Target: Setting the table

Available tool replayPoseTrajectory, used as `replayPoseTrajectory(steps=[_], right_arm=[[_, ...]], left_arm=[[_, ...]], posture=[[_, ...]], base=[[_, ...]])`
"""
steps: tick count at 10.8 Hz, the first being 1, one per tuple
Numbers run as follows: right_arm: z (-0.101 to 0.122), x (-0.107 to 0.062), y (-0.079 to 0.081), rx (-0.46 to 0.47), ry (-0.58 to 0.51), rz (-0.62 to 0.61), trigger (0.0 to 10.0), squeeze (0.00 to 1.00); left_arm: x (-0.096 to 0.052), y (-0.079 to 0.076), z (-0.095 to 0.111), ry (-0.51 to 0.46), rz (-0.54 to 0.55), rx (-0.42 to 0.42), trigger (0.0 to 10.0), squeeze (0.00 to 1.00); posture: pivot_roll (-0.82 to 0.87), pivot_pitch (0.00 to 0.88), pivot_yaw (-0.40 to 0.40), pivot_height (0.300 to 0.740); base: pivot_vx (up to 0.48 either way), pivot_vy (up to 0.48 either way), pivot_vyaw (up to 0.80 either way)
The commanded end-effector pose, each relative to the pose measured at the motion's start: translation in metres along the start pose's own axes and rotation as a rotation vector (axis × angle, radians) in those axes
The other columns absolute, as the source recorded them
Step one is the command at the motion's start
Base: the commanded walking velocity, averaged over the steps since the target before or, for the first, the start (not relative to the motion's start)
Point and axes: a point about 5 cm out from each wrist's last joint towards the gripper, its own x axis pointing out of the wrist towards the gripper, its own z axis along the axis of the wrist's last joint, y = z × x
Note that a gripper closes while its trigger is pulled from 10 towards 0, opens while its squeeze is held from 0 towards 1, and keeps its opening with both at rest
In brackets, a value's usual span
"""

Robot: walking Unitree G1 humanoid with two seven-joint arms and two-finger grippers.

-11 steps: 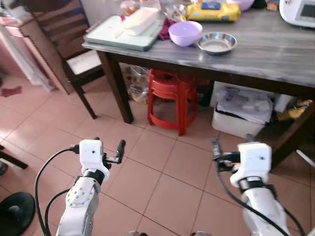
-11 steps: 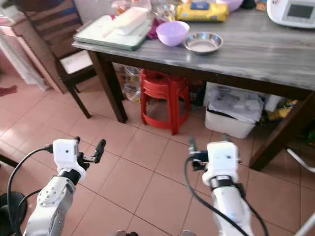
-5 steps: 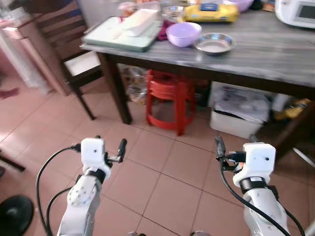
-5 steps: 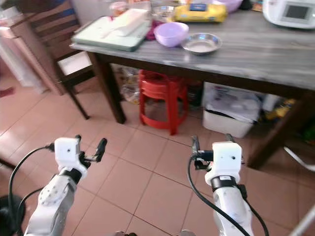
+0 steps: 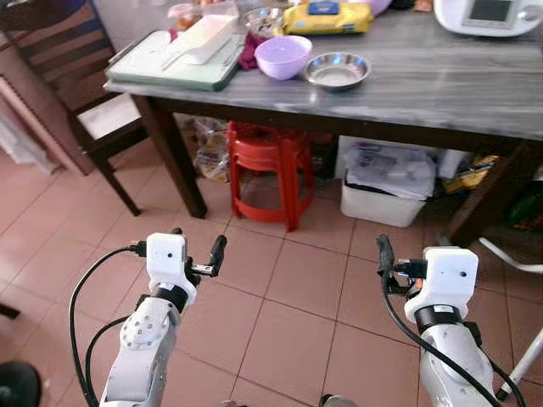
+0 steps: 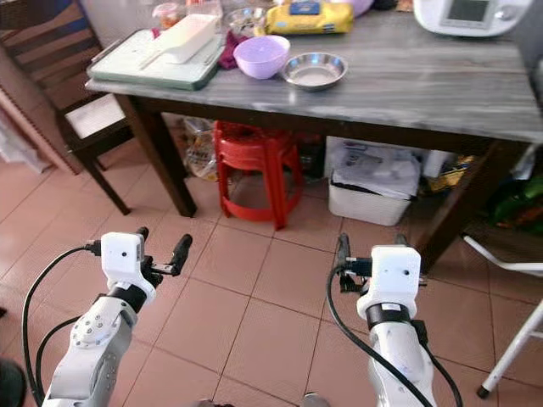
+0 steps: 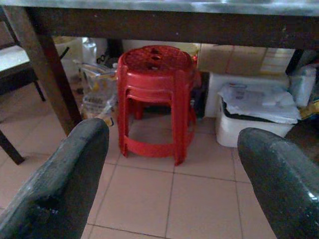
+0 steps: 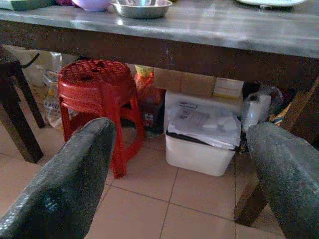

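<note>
Ahead of both grippers stands the table point(image 5: 441, 80); left gripper point(image 7: 169, 164) and right gripper point(image 8: 182, 164) gape wide, empty.

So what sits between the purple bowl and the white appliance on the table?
In the right eye view, a steel bowl sits between the purple bowl and the white appliance.

Two white arms, perforated forearm housings. White boxy wrist blocks behind black fingers point(image 5: 218, 252), rounded, matte, lightly scuffed. Black cables looping from each block back along the arm.
</note>
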Motion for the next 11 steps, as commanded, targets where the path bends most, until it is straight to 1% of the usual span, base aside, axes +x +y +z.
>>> replayPoseTrajectory(steps=[1,4,11], right_arm=[[-0.0013,-0.0001,0.0033,0.013,0.015,0.012,10.0,0.0],[-0.0018,0.0002,0.0037,0.014,0.021,0.012,10.0,0.0],[-0.0033,-0.0002,0.0041,0.022,0.031,0.015,10.0,0.0]], left_arm=[[0.0004,0.0006,0.0035,-0.001,-0.012,0.013,10.0,0.0],[-0.0003,0.0005,0.0023,0.009,-0.021,0.009,10.0,0.0],[-0.0006,-0.0009,0.002,0.017,-0.033,0.012,10.0,0.0]], posture=[[-0.1,0.118,0.126,0.74],[-0.1,0.122,0.129,0.74],[-0.1,0.125,0.132,0.74]], base=[[0.0,-0.292,-0.77],[0.0,-0.294,-0.77],[0.0,-0.301,0.0]])
